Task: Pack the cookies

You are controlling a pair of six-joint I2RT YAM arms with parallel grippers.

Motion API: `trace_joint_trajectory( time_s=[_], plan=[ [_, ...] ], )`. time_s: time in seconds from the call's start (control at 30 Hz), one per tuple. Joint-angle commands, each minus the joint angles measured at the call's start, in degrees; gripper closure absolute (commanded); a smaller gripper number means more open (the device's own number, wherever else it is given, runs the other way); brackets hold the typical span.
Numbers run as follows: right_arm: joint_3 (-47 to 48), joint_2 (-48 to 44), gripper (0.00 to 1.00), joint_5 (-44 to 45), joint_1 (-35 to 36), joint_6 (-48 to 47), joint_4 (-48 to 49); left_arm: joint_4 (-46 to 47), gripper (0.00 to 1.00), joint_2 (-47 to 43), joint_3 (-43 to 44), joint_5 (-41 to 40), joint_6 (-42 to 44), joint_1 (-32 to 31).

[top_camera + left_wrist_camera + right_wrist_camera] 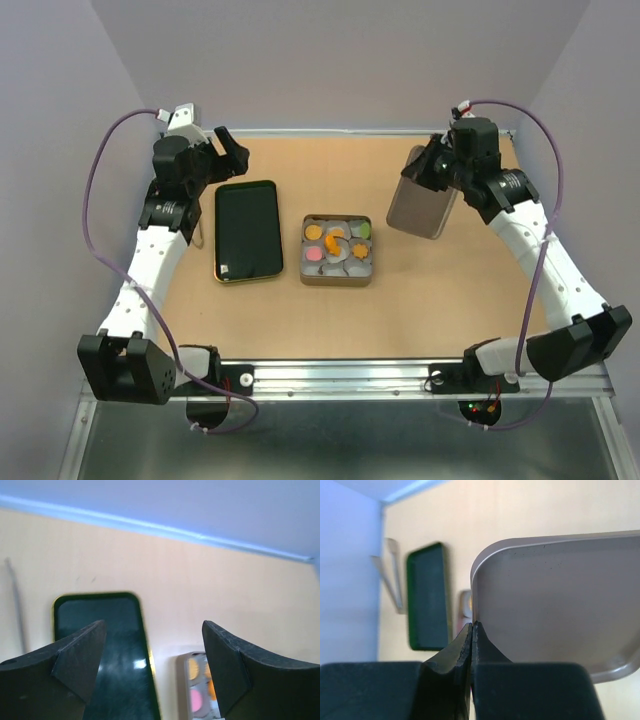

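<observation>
Cookies (336, 247) fill the open tin (338, 281), down and left of our right gripper (472, 630), which pinches the grey lid (422, 208) by its edge, we judge ready to close the tin. Our left gripper (154, 626) hangs spread and empty over the dark tray (247, 232), with what are possibly tongs (390, 575) beyond it.

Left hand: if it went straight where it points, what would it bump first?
Probably the dark tray, near its edge; it lies just ahead of the open left hand. Depth is unclear.
</observation>
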Motion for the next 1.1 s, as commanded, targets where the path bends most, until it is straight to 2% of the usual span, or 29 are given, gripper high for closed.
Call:
trace_joint_trajectory(
  time_s=[0.0, 0.03, 0.2, 0.3, 0.33, 0.4, 0.43, 0.5, 0.67, 0.7, 0.73, 0.77, 0.8, 0.9, 0.97, 1.0, 1.03, 1.07],
  plan=[
    [7.22, 1.27, 1.0, -8.24, 0.44, 2.71, 11.63, 11.62, 0.11, -2.21, -0.25, 12.86, -5.18, 0.92],
    [7.66, 2.23, 1.0, -11.22, 0.44, 4.46, 15.74, 14.42, 0.11, -2.12, -0.68, 17.23, -7.46, 1.1],
    [15.37, 8.29, 1.0, -23.7, 0.44, 9.92, 24.9, 24.01, 0.11, -3.35, -3.67, 26.05, -12.04, 1.19],
    [17.68, 11.64, 1.0, -36.86, 0.45, 15.53, 33.86, 32.08, 0.11, -3.79, -5.69, 30.63, -15.29, 1.98],
    [17.34, 12.08, 1.0, -39.35, 0.36, 19.38, 40.5, 33.5, 0.11, -3.96, -6.31, 31.51, -17.22, 2.68],
    [15.76, 12.09, 1.0, -44.7, 0.36, 23.88, 47.82, 37.45, 0.11, -4.49, -7.36, 35.37, -20.12, 2.95],
    [11.57, 11.56, 1.0, -46.13, -0.08, 26.77, 52.47, 42.26, 0.11, -4.58, -7.98, 36.43, -21.53, 3.04],
    [4.89, 10.59, 1.0, -48.33, -1.39, 43.85, 77.36, 50.25, 0.11, -4.49, -10.96, 39.42, -26.89, 3.04],
    [0.81, 12.96, 1.0, -48.6, -2.28, 62.63, 102.14, 64.78, 0.12, -2.74, -15.62, 41.8, -38.58, 3.04],
    [0.81, 14.27, 1.0, -47.9, -2.28, 65.36, 105.66, 66.46, 0.12, -2.56, -16.15, 41.89, -40.16, 3.04],
    [0.98, 15.24, 1.0, -47.11, -2.28, 68.26, 113.26, 66.48, 0.12, -2.56, -16.5, 41.8, -40.26, 3.04],
    [1.68, 16.21, 1.0, -46.24, -2.28, 74.46, 117.08, 66.56, 0.12, -2.47, -17.2, 41.45, -40.35, 2.95],
    [2.38, 18.56, 0.99, -43.79, -2.28, 80.79, 124.95, 67.26, 0.12, -2.38, -17.91, 41.45, -40.96, 2.95],
    [5.19, 22.44, 1.0, -38.34, -2.28, 89.27, 135.37, 71.03, 0.12, -1.07, -19.05, 42.5, -43.94, 2.77],
    [6.86, 26.39, 1.0, -33.15, -2.19, 95.58, 142.3, 77.87, 0.12, -0.28, -20.71, 42.59, -48.77, 2.6],
    [7.22, 27.02, 0.99, -31.91, -2.28, 96.84, 142.95, 81.38, 0.11, 0.86, -21.42, 42.59, -51.31, 2.6],
    [6.79, 27.2, 1.0, -31.47, -2.19, 97.29, 143.04, 89.25, 0.11, 1.74, -21.95, 42.59, -53.86, 2.51],
    [6.44, 27.12, 1.0, -31.46, -2.28, 96.68, 142.96, 94.03, 0.11, 2.79, -22.74, 42.59, -59.63, 2.16]
  ],
)
